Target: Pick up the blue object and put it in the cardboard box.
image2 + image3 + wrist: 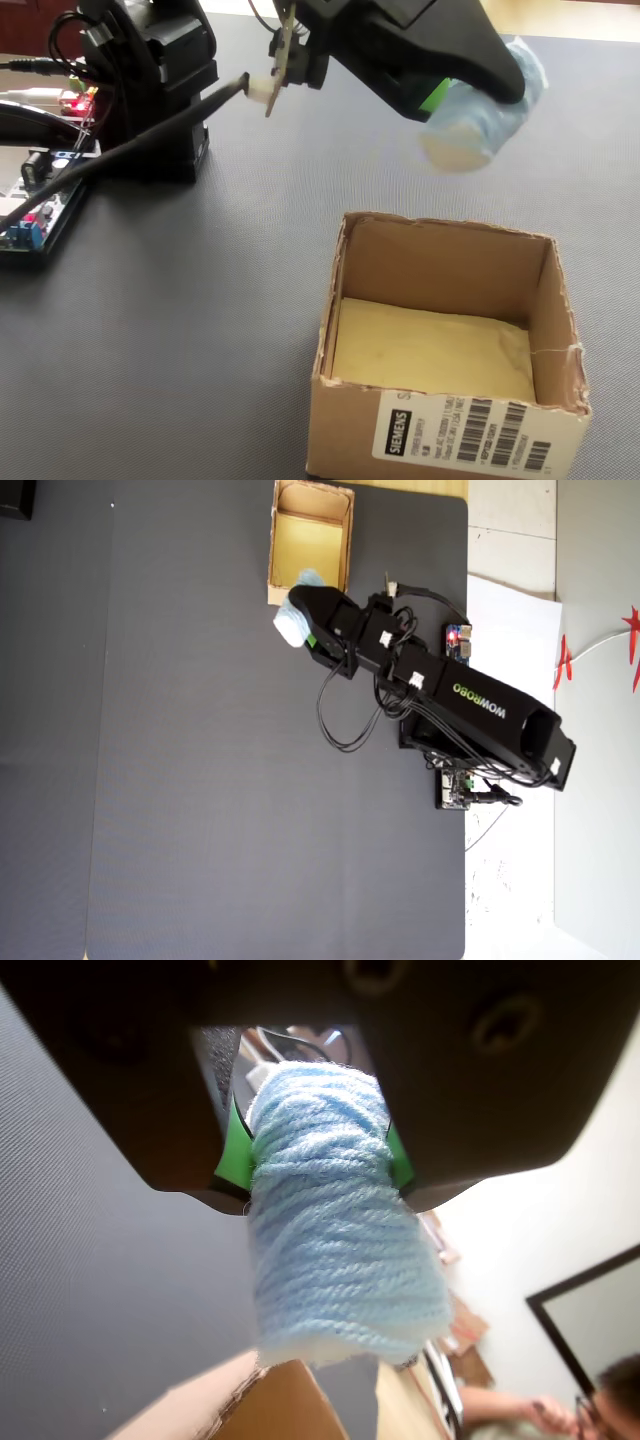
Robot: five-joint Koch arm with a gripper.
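The end effector (322, 1155) was clamped on the bundle (335, 1240), its green pads (233, 1150) pressing the yarn-like roll from both sides in the middle of the wrist view. The black body of the end effector filled the top of that frame, and the bundle hung down from it toward the lower centre, pale blue with fine ribbed strands and a white end. A tan corner of the box (265, 1405) showed at the bottom edge just below the bundle.

In the fixed view the end effector (470, 95) sat in the upper right, holding the bundle (480, 120) in the air, tilted with its pale round end facing down and left. The box (440, 440) stood in the lower right of the frame on the dark grey counter (180, 330), open on top, with a yellowish floor and a barcode label on its near wall. The bundle was clear of the box, above its far wall. The arm's base (150, 80) stood in the upper left.

From overhead the box (275, 540) lay at the top centre, and the bundle (293, 623) was just beside its lower edge. The arm (480, 705) stretched from the right of the frame toward it.
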